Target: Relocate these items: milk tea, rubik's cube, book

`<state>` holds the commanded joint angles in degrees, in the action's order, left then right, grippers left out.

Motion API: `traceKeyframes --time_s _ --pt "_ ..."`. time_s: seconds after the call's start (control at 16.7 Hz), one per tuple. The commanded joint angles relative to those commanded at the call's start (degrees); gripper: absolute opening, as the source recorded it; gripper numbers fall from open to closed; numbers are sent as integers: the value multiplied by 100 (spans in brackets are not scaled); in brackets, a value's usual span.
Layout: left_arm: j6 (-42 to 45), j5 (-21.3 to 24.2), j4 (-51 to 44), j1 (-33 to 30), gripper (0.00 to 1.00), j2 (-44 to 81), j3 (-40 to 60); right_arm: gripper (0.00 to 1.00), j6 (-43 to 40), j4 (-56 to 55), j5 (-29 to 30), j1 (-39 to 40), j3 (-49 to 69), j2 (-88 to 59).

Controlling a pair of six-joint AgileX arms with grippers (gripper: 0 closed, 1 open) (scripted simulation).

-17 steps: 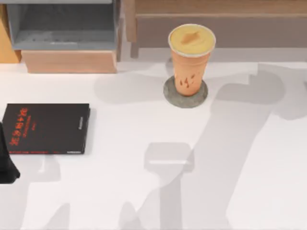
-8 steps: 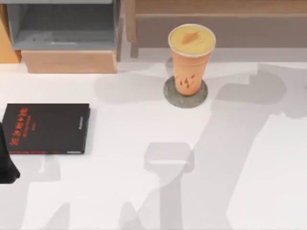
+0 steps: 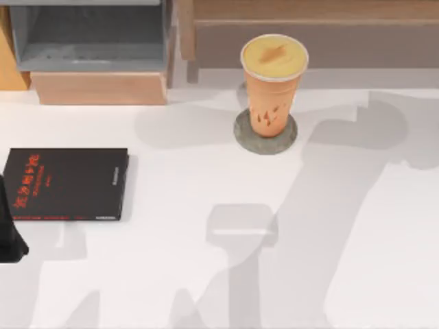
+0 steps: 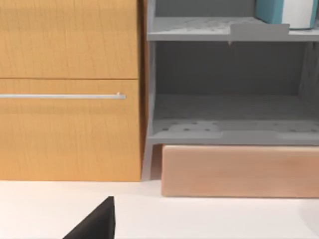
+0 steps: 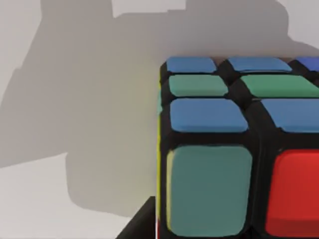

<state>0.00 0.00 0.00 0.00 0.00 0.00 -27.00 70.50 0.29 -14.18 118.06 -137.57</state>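
The rubik's cube [image 5: 234, 149] sits close against the right wrist camera, at the lower right of that frame; whether the right gripper's fingers hold it I cannot tell. The milk tea [image 3: 273, 82] stands on a grey coaster [image 3: 265, 133] at upper centre of the top view. The book [image 4: 279, 11] rests on the white table. The left arm [image 3: 9, 236] waits at the left edge, a fingertip seen. 1 risk: the cube could slip if gripped off-centre
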Motion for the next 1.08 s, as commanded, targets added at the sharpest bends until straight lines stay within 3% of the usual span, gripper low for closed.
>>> traceKeyframes --time_s 1.08 --pt "0 0 0 0 100 0 0 0 13 639 -2 3 600 24"
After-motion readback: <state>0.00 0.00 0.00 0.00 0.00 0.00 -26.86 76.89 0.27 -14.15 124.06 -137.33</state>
